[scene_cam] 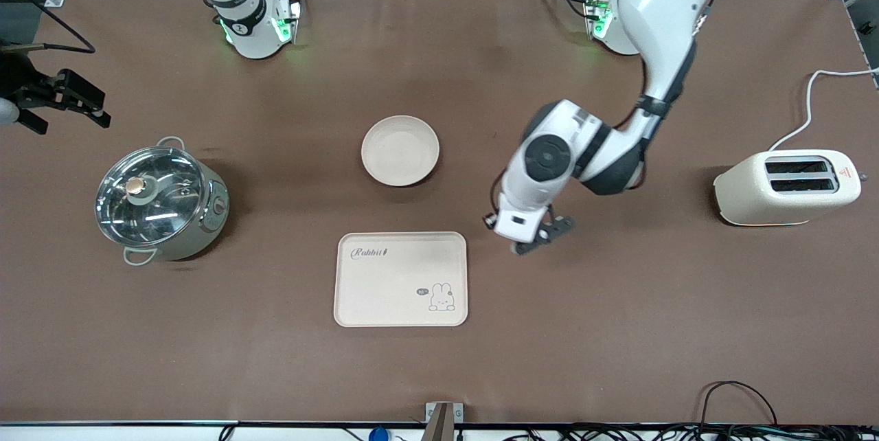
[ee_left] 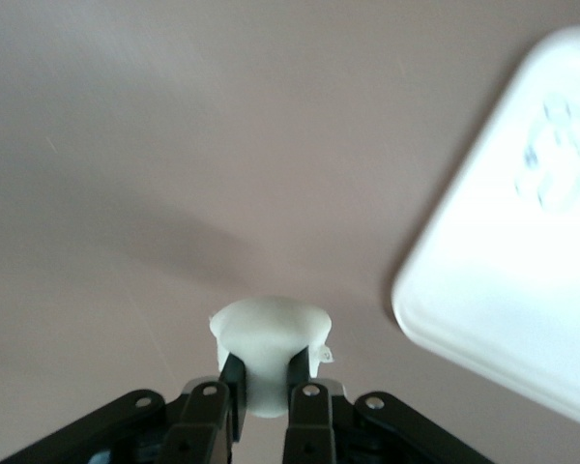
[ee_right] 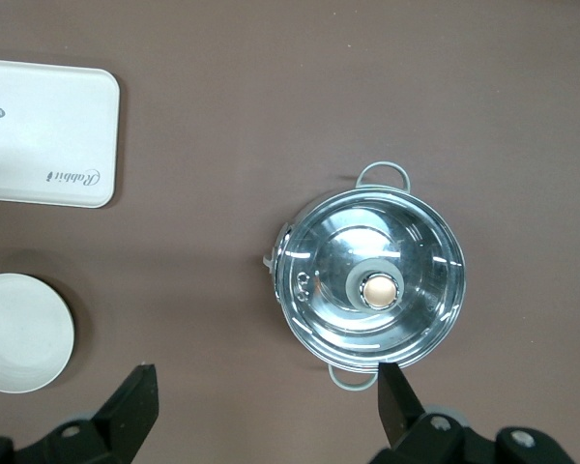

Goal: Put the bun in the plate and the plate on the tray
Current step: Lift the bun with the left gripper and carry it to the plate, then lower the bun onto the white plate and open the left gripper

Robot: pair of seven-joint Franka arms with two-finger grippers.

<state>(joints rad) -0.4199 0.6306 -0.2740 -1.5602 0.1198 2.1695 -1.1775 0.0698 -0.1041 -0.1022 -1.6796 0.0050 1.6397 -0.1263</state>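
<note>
My left gripper [scene_cam: 537, 235] is low over the bare table beside the tray, toward the left arm's end. In the left wrist view my left gripper [ee_left: 268, 375] is shut on the bun [ee_left: 271, 329], a small cream-white lump. The bun is hidden under the hand in the front view. The cream "Rabbit" tray [scene_cam: 391, 290] lies nearer the front camera than the round cream plate [scene_cam: 400, 150], which holds nothing. A corner of the tray [ee_left: 503, 290] shows in the left wrist view. My right gripper [scene_cam: 96, 108] is open at the right arm's end, above the table near the pot.
A pale grey-green pot with a glass lid [scene_cam: 159, 199] stands toward the right arm's end and shows in the right wrist view [ee_right: 370, 290], along with the tray [ee_right: 39, 135], the plate [ee_right: 19, 332] and my open right gripper [ee_right: 268, 391]. A cream toaster [scene_cam: 786, 187] stands at the left arm's end.
</note>
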